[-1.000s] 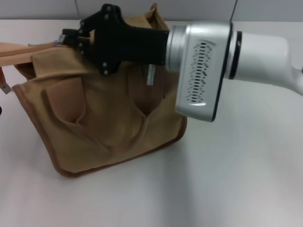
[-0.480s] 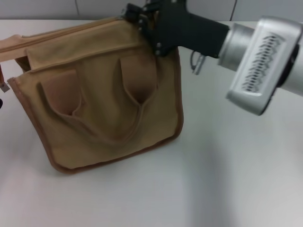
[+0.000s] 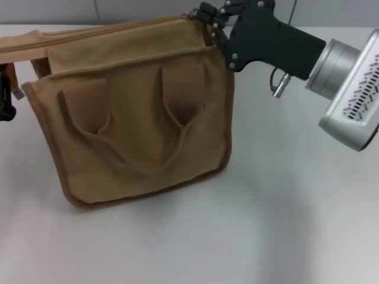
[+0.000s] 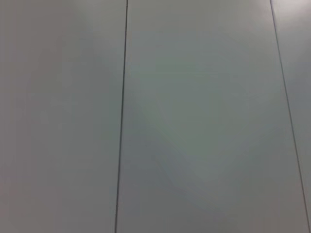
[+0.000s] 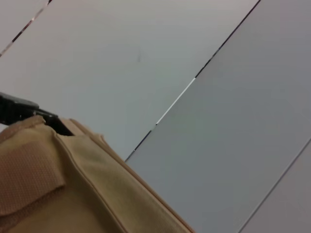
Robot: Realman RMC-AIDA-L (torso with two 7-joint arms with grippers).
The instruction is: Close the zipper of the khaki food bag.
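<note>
We are finishing the zipper [image 3: 118, 26] run with our right hand [image 3: 204, 13] at the khaki food bag's [image 3: 136, 130] end corner (finger state unclear), so releasing seems next.

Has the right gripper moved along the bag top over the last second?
Yes. The right gripper has travelled rightward along the zipper, from near the bag's left end to its right top corner, judged against the khaki bag.

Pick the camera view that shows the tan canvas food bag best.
The head view: the whole tan canvas food bag shows, handles and brown trim included. The right wrist view catches only one corner; the left wrist view shows none of it.
</note>
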